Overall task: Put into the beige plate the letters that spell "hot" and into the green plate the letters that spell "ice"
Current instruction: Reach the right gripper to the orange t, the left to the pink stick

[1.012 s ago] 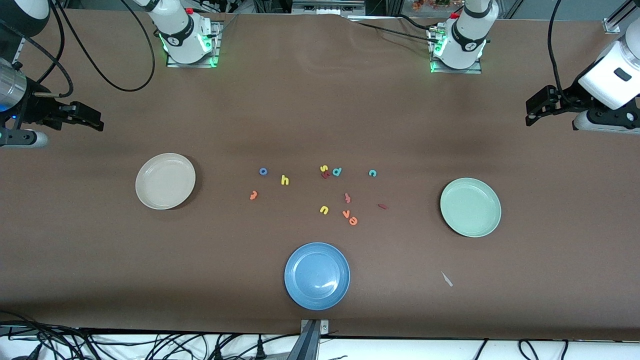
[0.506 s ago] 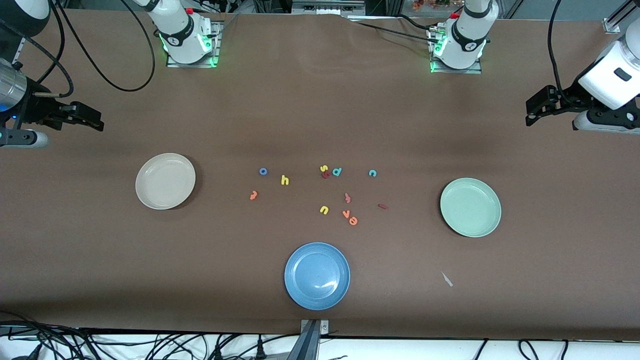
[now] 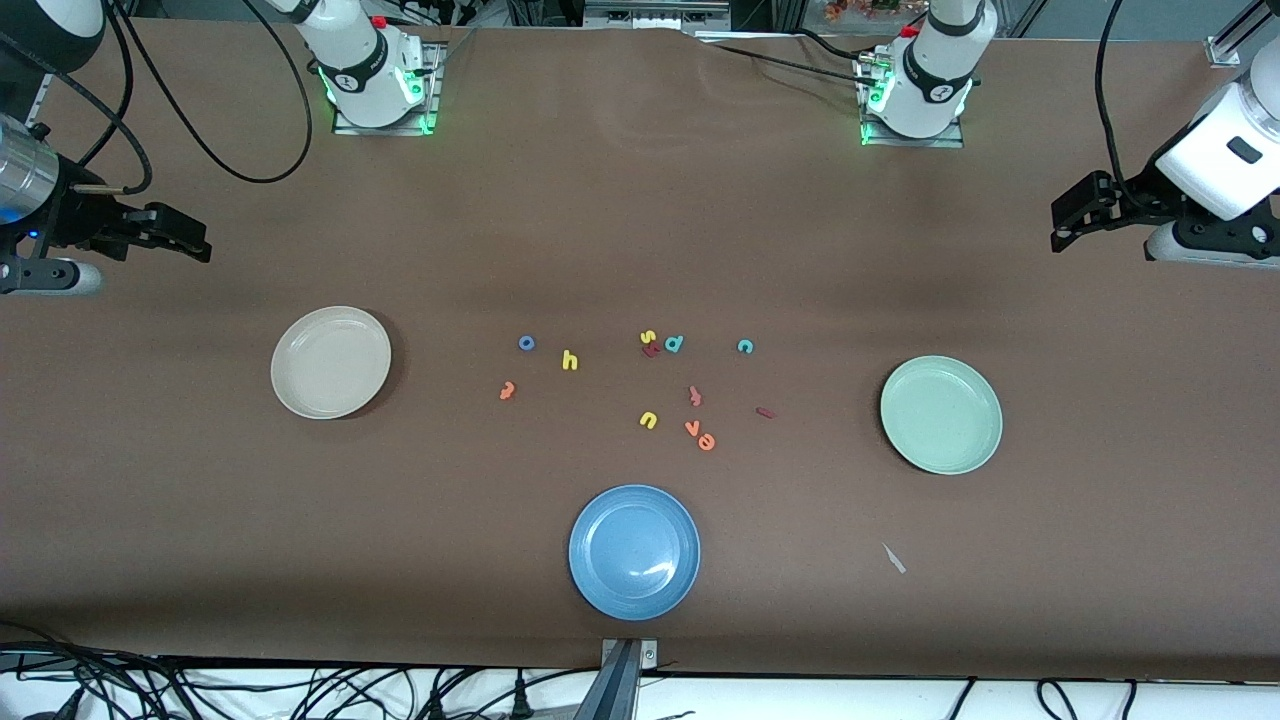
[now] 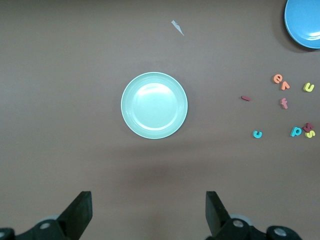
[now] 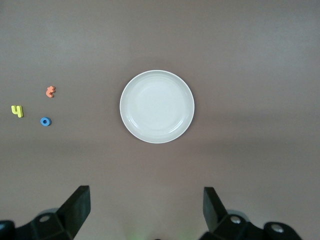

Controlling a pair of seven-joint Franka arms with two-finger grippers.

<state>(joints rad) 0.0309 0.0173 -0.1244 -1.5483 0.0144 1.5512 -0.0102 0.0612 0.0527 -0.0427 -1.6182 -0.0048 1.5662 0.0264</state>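
Note:
The beige plate [image 3: 331, 362] [image 5: 157, 106] sits toward the right arm's end, the green plate [image 3: 941, 414] [image 4: 154, 105] toward the left arm's end. Between them lie the blue "o" [image 3: 526, 343], yellow "h" [image 3: 569, 360] and orange "t" [image 3: 508, 390], and the teal "c" [image 3: 745, 346], dark red "i" [image 3: 766, 412] and orange "e" [image 3: 707, 441]. Both plates hold nothing. My right gripper [image 3: 195, 247] [image 5: 146, 207] hangs open over bare table by the beige plate. My left gripper [image 3: 1062, 232] [image 4: 149, 210] hangs open over bare table by the green plate.
A blue plate [image 3: 634, 551] stands nearer the front camera than the letters. Other letters lie among them: yellow "s" [image 3: 647, 337], teal "d" [image 3: 674, 343], yellow "u" [image 3: 648, 420], orange "v" [image 3: 692, 428], a reddish letter [image 3: 695, 396]. A small pale scrap [image 3: 893, 558] lies near the green plate.
The right gripper has shifted very slightly; the letters, the plates and the left arm have not moved.

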